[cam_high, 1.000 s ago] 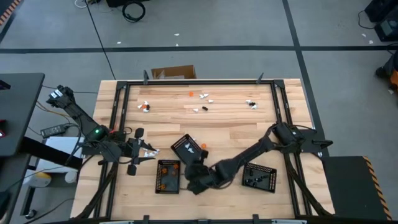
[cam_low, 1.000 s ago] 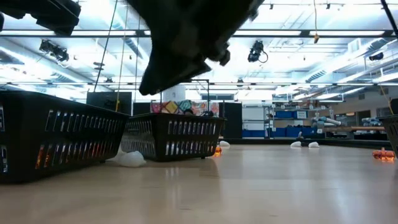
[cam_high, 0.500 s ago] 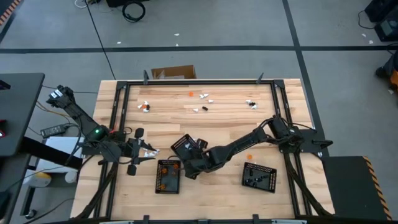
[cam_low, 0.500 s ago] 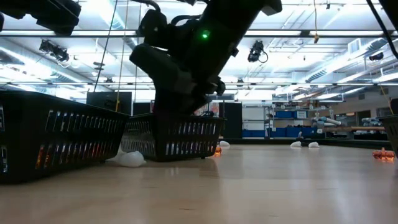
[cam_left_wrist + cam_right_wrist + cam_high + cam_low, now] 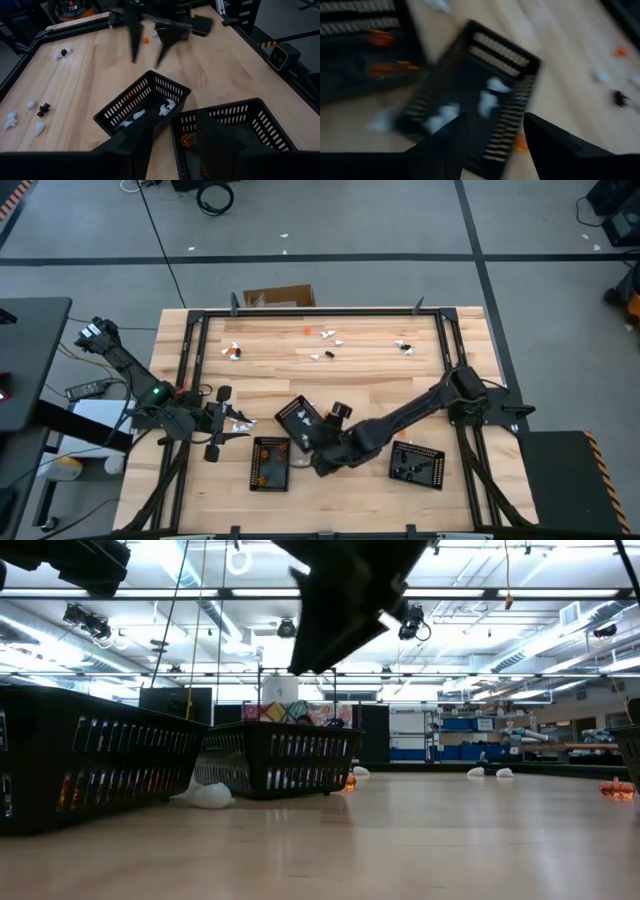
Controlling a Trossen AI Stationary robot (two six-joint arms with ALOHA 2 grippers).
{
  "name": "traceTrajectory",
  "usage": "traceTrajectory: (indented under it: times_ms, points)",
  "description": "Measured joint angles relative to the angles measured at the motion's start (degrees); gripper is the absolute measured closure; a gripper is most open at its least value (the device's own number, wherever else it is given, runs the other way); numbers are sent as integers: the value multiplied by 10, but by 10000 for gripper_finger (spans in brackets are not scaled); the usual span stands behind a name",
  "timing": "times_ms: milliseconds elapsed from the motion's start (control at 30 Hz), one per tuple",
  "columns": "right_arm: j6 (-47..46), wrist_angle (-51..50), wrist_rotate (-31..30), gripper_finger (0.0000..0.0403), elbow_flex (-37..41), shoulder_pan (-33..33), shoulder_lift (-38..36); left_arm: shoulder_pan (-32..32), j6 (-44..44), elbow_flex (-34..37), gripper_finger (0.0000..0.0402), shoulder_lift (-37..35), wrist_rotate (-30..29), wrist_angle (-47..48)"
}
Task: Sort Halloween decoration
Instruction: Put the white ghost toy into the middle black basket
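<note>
Three black trays [image 5: 270, 463] near edge, orange pieces [image 5: 186, 140] in left one, white pieces [image 5: 166, 106] in middle tilted one just beyond. Right gripper [image 5: 318, 448] above middle tray, fingers [image 5: 133, 35] spread, nothing pinched; left gripper [image 5: 243, 424] beside trays at left, fingers [image 5: 212, 137] apart, empty. More small decorations [image 5: 327, 335] scattered well apart along far side.

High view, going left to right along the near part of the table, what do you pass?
Left gripper → tray holding orange pieces → right gripper → tray holding black pieces.
</note>
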State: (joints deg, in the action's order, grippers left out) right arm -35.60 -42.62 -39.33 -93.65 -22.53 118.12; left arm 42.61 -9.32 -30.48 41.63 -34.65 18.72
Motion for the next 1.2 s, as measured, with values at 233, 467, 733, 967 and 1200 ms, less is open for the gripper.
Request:
traceTrajectory:
  times_ms: [233, 467, 733, 967, 1200]
  points:
    - [42, -73, -20, 219, 0, 53, -35, 0, -4, 0, 246, 0, 0, 0]
    - [164, -8, 37, 227, 79, 168, -82, 0, -4, 0, 246, 0, 0, 1]
    - [299, 248, 298, 227, 214, 354, -86, 0, -1, 0, 246, 0, 0, 18]
    - [339, 318, 379, 226, 225, 429, -86, 0, 0, 0, 246, 0, -4, 30]
    - [360, 322, 370, 225, 224, 474, -91, -1, 12, 0, 246, 0, -47, 30]
